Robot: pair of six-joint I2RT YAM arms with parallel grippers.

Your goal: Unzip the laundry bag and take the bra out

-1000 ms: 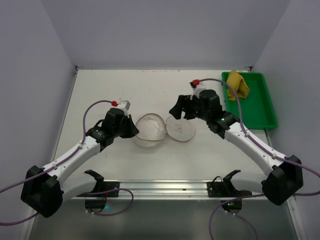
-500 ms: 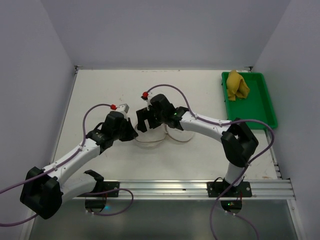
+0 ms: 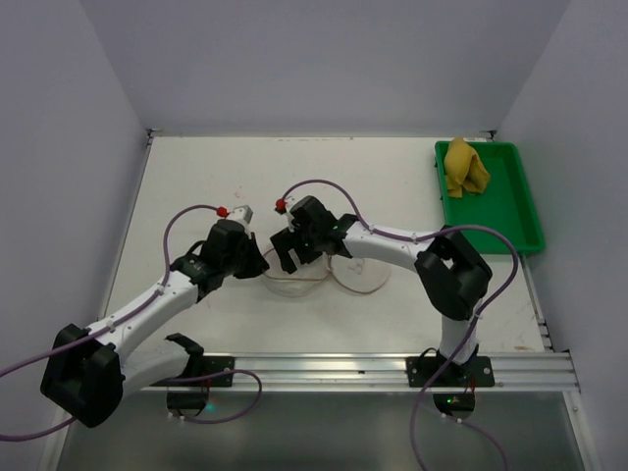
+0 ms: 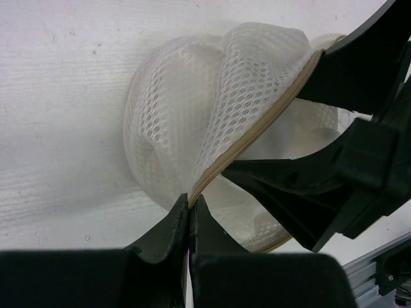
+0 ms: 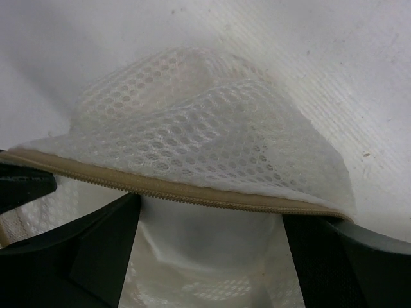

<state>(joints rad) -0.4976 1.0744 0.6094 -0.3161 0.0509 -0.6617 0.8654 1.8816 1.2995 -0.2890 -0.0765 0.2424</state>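
Note:
The laundry bag (image 3: 355,274) lies unzipped in two cream mesh halves at the table's middle. My left gripper (image 3: 258,263) is shut on its tan zipper edge (image 4: 257,131), pinching it at the fingertips (image 4: 182,215). My right gripper (image 3: 287,257) is open. Its fingers (image 5: 96,253) are spread wide just behind the lifted zipper edge (image 5: 192,192), at the mouth of the mesh half (image 5: 205,135). They also show as black shapes in the left wrist view (image 4: 308,192). The mustard-yellow cloth (image 3: 466,167) lies in the green tray (image 3: 510,211) at the back right.
The green tray stands by the right wall. A metal rail (image 3: 324,368) runs along the near edge between the arm bases. The right arm (image 3: 451,275) is folded back across the table's middle.
My right gripper has swung left from beside the bag's right half to the left half's opening. The left half has sagged flatter. My left gripper has held its grip.

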